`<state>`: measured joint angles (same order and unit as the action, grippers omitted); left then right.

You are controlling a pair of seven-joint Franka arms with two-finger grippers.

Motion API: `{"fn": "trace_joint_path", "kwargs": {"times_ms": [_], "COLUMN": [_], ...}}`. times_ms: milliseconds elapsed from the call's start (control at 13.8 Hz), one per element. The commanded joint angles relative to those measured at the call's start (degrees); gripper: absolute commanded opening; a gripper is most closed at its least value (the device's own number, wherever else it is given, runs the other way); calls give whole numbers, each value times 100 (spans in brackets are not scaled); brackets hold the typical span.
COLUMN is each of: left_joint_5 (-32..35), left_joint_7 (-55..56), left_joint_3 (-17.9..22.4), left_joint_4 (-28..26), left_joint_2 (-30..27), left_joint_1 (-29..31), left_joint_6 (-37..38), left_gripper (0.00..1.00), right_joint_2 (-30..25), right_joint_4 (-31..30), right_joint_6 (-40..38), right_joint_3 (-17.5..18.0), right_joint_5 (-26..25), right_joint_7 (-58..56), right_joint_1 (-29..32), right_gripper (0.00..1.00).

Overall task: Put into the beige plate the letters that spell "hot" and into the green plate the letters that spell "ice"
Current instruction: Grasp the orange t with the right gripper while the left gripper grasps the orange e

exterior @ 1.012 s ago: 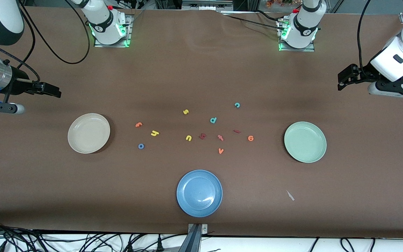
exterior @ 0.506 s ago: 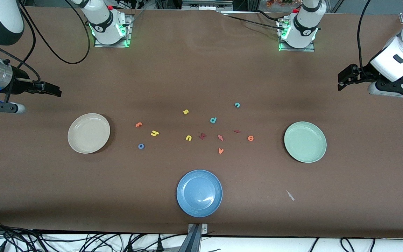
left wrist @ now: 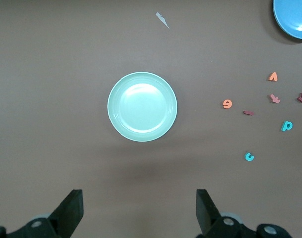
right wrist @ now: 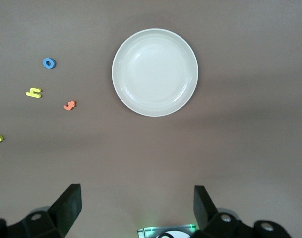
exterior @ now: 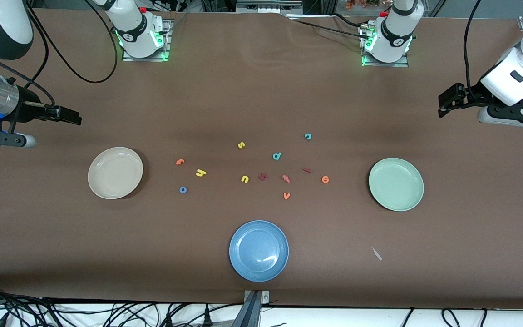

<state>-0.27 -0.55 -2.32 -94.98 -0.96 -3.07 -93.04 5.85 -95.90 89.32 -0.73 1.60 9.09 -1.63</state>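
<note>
The beige plate [exterior: 115,172] lies toward the right arm's end, with the orange "t" [exterior: 180,161], yellow "h" [exterior: 201,172] and blue "o" [exterior: 183,190] on the cloth beside it. The green plate [exterior: 396,184] lies toward the left arm's end. The orange "e" [exterior: 325,179], dark red "i" [exterior: 307,170] and teal "c" [exterior: 308,136] rest nearby. My right gripper [exterior: 73,119] hangs open and empty over bare cloth by the beige plate [right wrist: 154,72]. My left gripper [exterior: 444,105] hangs open and empty by the green plate [left wrist: 142,106].
A blue plate [exterior: 259,250] sits nearest the front camera, mid-table. Other letters lie in the middle: yellow "s" [exterior: 241,145], yellow "u" [exterior: 244,179], teal "d" [exterior: 277,156], orange "v" [exterior: 287,195], two reddish letters [exterior: 263,176]. A pale scrap [exterior: 376,253] lies on the cloth.
My right arm's hand has shifted very slightly toward the table's middle. The letters, the plates and the left arm have not moved.
</note>
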Motion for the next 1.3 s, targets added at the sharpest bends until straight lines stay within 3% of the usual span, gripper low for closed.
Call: {"fn": "trace_joint_path", "kwargs": {"times_ms": [0,434,795,1228], "left_joint_5": [79,79,79,79], "left_joint_7": [-121,-121,-121,-112], "left_joint_3": [12,12,12,12], "left_joint_4": [190,190,190,190], "left_joint_2": [79,79,79,79], "left_joint_1": [-18,-9,-9,-9], "left_joint_6": [145,146,145,146], "left_gripper": [100,100,100,100], "right_joint_2": [-13,65,390,1716], "right_joint_4": [-69,-437,-1579,-1651], "right_joint_6": [-37,611,2701,4582], "right_joint_3": [108,293,398,504], "right_joint_5": [7,33,165,192], "right_joint_7": [408,1558,3356,5663], "right_joint_1": [-21,-407,-1092,-1822], "right_gripper": [100,100,100,100]}}
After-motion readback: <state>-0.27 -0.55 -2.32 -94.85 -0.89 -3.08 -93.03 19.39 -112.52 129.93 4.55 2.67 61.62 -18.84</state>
